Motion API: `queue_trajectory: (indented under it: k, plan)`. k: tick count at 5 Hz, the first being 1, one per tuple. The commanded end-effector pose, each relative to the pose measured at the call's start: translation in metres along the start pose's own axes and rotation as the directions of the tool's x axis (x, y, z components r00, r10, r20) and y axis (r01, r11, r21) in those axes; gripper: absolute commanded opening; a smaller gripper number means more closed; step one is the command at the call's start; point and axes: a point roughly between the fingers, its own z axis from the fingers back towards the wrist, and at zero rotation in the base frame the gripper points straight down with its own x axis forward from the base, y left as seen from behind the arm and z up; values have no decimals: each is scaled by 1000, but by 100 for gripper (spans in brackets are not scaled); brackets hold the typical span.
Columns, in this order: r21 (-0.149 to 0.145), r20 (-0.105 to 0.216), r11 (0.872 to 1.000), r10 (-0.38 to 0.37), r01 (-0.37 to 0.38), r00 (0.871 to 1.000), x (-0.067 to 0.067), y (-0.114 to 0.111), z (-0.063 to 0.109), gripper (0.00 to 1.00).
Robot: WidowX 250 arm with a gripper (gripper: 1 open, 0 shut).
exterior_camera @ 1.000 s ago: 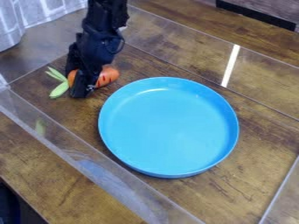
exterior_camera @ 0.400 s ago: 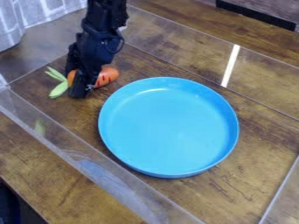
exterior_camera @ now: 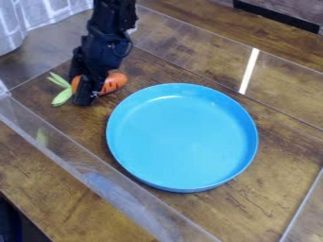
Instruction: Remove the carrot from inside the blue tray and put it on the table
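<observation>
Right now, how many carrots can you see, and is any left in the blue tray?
1. The carrot lies on the table, left of the blue tray, at the gripper. None in the tray.

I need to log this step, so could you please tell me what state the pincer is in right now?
Pincer: down around the carrot on the table, beside the blue tray; whether it grips or has let go cannot be told.
</observation>
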Motion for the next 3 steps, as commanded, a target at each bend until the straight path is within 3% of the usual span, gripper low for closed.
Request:
queue_trajectory:
  k: [1,3]
  plan:
    - [-46,-32,998,33,-34,999,-15,4,-16,0]
    - [-56,-42,998,21,-24,999,-17,4,-16,0]
